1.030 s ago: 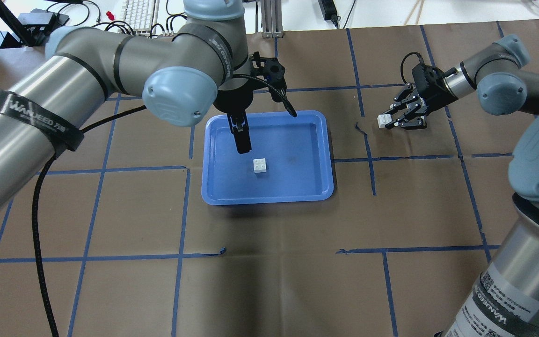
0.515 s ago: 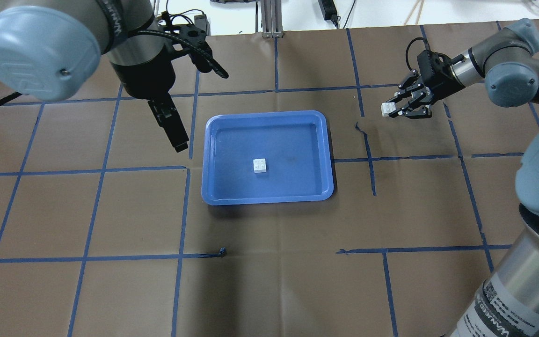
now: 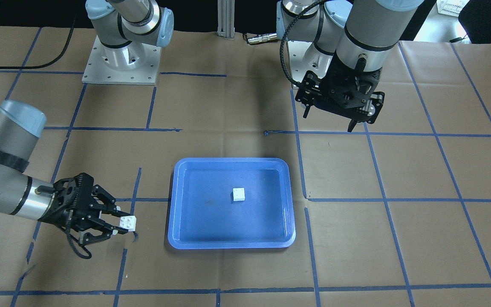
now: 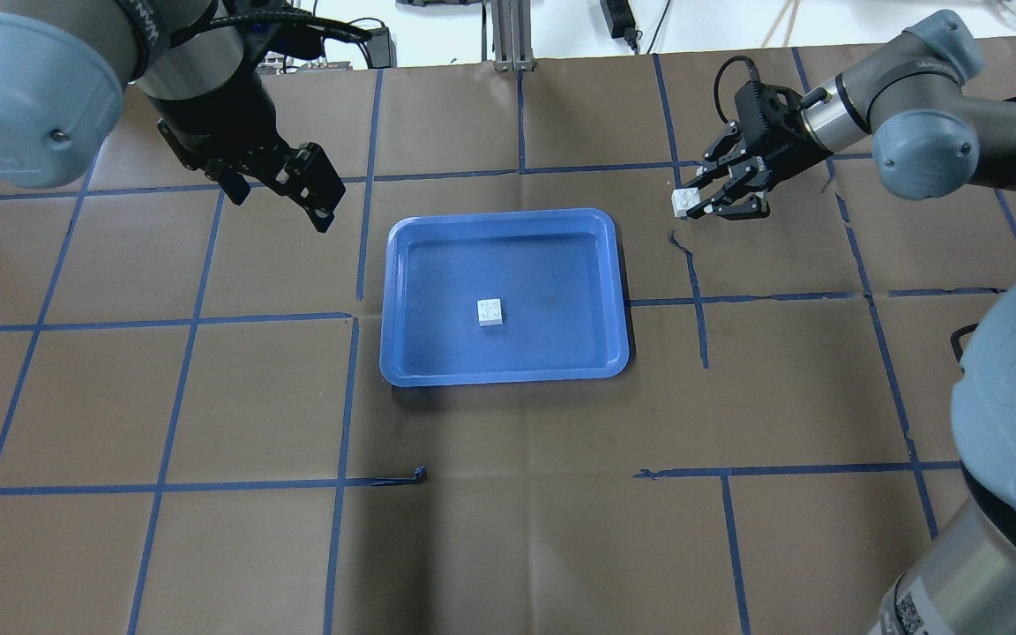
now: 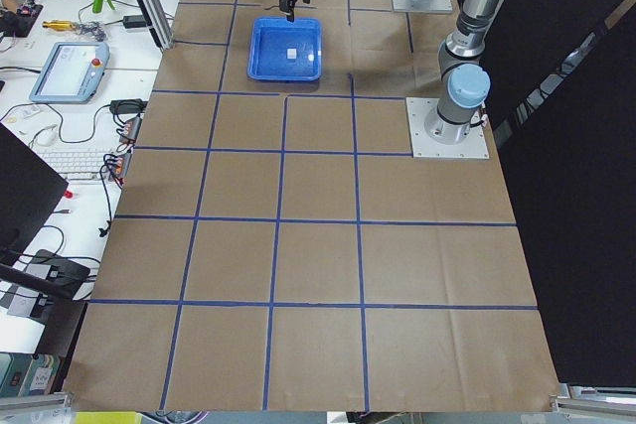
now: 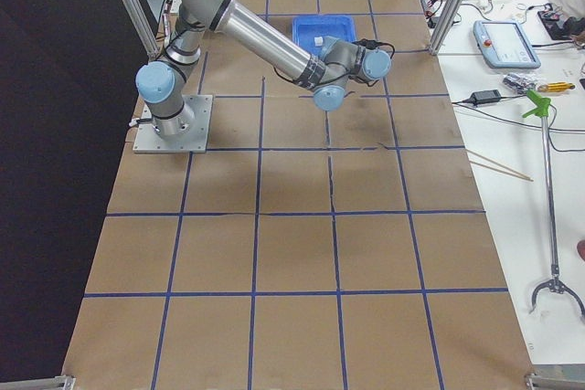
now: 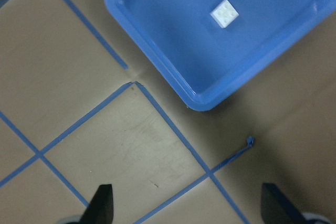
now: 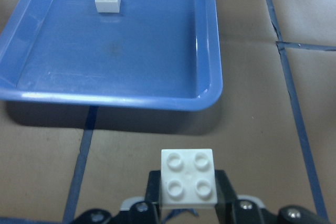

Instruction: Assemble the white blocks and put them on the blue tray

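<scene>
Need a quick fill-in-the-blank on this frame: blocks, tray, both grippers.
1. The blue tray holds ___ white block.
2. The right gripper is shut on the other white block, ___ the tray (inside/outside).
3. The left gripper is ___ and empty.

Missing words: one; outside; open.
</scene>
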You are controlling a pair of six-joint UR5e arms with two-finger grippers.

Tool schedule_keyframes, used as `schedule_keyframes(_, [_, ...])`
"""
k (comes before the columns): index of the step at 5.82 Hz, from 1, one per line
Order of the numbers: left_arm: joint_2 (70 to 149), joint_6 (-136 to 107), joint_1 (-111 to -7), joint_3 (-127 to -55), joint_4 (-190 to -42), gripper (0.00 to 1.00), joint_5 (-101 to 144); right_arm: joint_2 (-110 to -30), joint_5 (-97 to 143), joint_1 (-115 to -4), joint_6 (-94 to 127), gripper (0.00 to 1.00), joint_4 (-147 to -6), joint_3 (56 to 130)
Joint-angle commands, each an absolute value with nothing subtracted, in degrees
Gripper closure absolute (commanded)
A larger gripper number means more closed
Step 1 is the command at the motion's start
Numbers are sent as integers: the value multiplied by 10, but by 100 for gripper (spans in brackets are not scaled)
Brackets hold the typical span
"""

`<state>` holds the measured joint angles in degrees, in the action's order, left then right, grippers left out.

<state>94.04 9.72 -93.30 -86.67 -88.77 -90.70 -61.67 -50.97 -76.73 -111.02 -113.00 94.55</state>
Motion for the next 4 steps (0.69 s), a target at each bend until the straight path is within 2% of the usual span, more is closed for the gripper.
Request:
schedule_keyframes(1, [938, -74, -912, -867, -871, 1, -902, -645, -489, -824, -1004, 75, -1253, 1027])
schedule_keyframes(4, [928, -79, -909, -865, -895, 1, -904, -640, -495, -931, -763, 75, -1495, 1098])
